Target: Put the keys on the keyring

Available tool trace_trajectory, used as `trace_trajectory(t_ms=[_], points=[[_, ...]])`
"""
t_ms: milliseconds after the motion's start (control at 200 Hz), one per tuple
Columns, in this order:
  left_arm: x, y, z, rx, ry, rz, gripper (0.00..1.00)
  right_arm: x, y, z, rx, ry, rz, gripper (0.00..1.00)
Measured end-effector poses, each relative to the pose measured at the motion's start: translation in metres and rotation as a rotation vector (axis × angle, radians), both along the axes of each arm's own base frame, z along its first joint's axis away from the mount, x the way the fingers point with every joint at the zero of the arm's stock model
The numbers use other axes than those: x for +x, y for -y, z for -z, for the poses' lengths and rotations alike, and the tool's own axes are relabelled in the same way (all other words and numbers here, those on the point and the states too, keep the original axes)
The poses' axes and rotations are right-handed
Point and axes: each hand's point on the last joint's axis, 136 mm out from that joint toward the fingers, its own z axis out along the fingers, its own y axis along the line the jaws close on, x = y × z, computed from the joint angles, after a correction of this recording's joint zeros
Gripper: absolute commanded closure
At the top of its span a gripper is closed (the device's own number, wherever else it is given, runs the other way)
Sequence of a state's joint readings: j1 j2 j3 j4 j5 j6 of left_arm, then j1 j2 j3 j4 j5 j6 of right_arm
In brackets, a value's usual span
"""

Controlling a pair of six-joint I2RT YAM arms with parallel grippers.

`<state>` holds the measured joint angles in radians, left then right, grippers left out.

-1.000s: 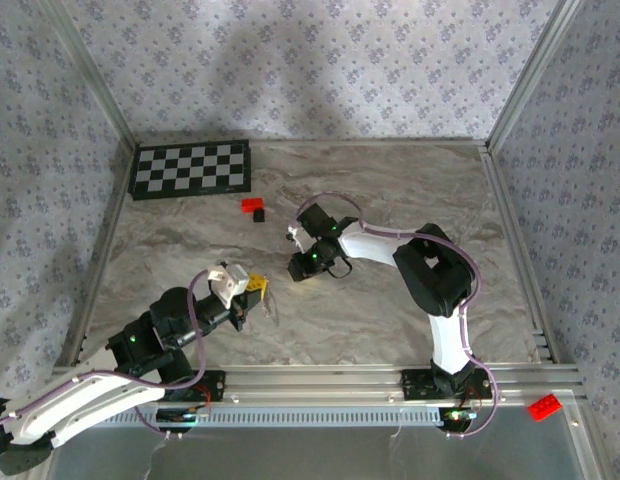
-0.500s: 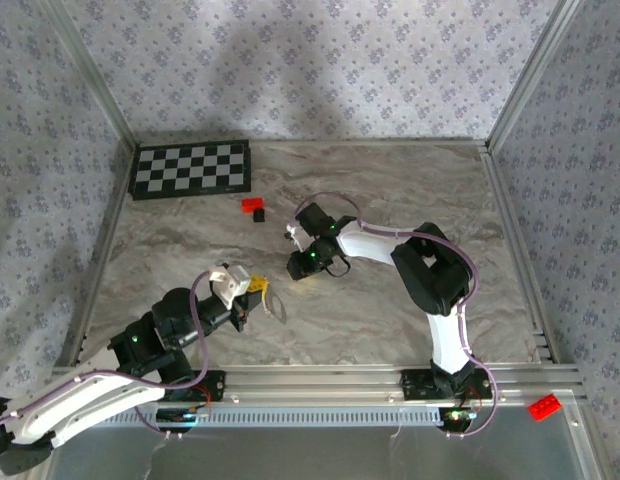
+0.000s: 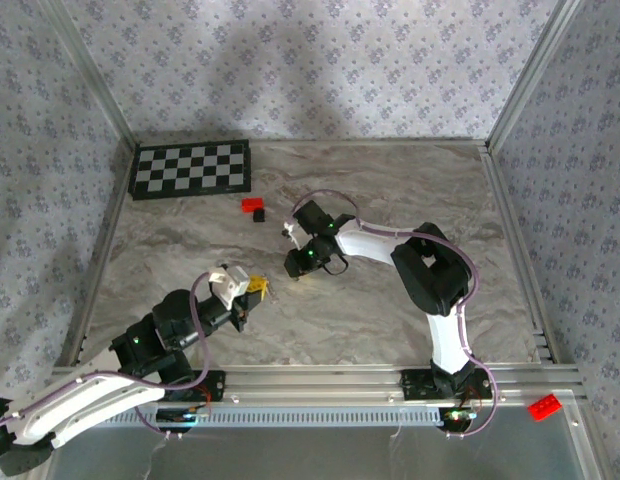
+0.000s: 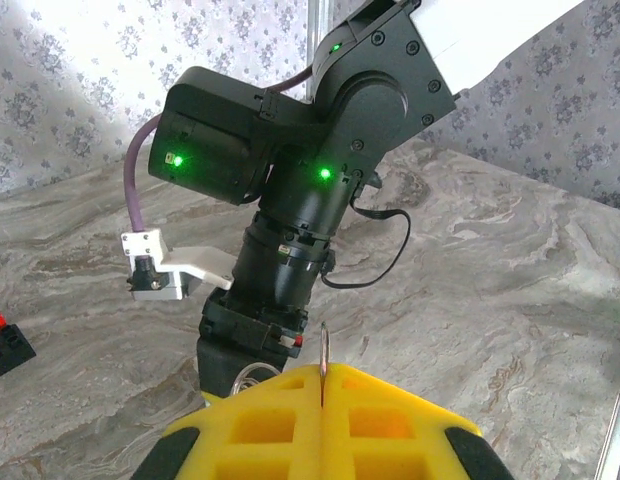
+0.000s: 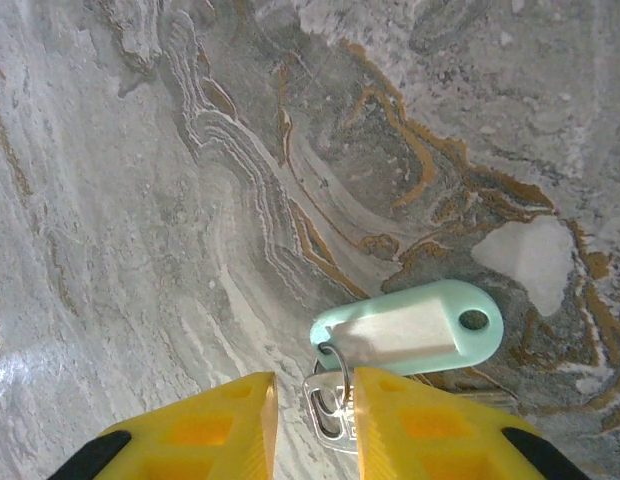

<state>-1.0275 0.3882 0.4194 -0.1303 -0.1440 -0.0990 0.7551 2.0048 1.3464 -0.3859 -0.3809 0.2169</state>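
Keys [image 5: 328, 420] are lying flat on the counter [image 5: 140, 200], sitting in the narrow gap between my right fingers [image 5: 420, 420]. Those fingers are standing slightly apart around them. A mint-green tag [image 5: 410, 328] is resting just beyond the fingertips, joined to the keys by a small ring. My left fingers [image 4: 390, 420] are pressing together, pinching the thin keyring [image 4: 322, 348] upright in their seam.
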Motion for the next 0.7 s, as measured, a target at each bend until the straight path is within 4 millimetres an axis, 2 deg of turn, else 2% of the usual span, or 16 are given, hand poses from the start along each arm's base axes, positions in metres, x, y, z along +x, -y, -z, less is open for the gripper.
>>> trace_trajectory(t_ms=[435,700], points=[[-0.0016,-0.0036,-0.0019,-0.018,0.011,-0.003,1.0,0.0032,-0.0015,0.0012,-0.019,0.014,0.004,0.71],[-0.0024,-0.0049,-0.0039,-0.027,0.017,-0.003,1.0,-0.0043,-0.0037,0.0006,-0.041,0.008,-0.011,0.71]])
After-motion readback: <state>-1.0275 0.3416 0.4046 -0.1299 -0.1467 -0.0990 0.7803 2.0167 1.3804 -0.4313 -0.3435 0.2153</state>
